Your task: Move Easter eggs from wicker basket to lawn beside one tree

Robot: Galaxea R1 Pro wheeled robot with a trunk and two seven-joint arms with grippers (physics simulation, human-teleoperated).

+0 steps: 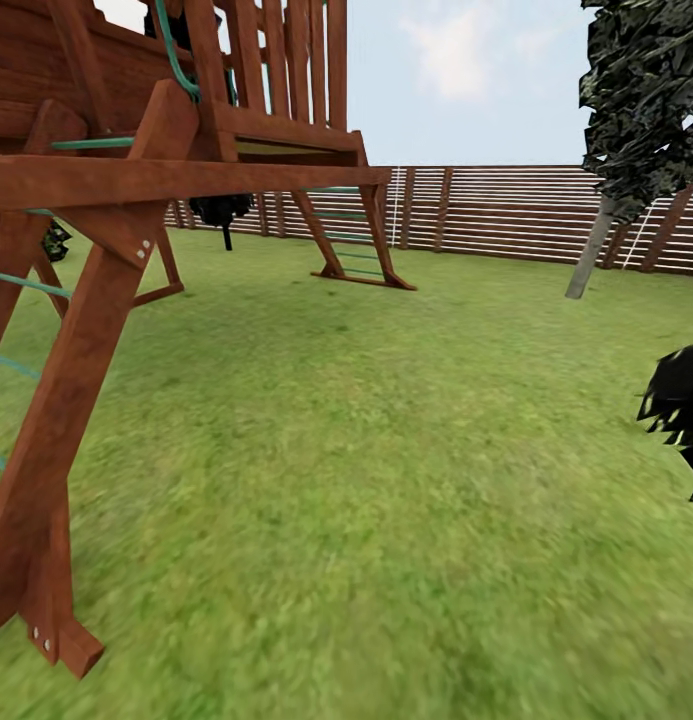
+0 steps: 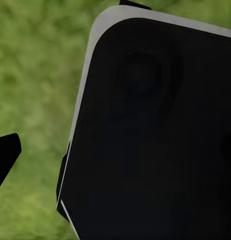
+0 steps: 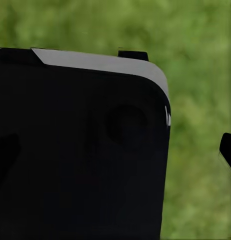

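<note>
Robot crossing the lawn beside a wooden playset; tree ahead. Egg moving looks unstarted. Gripper states: both open.

This was a fenced back garden with play equipment. Mottled green lawn filled the middle and lower frame, a reddish wooden play frame with green rungs stood at the left, a brown slatted fence crossed the background, and a pale-trunked tree rose at upper right under open sky.
</note>
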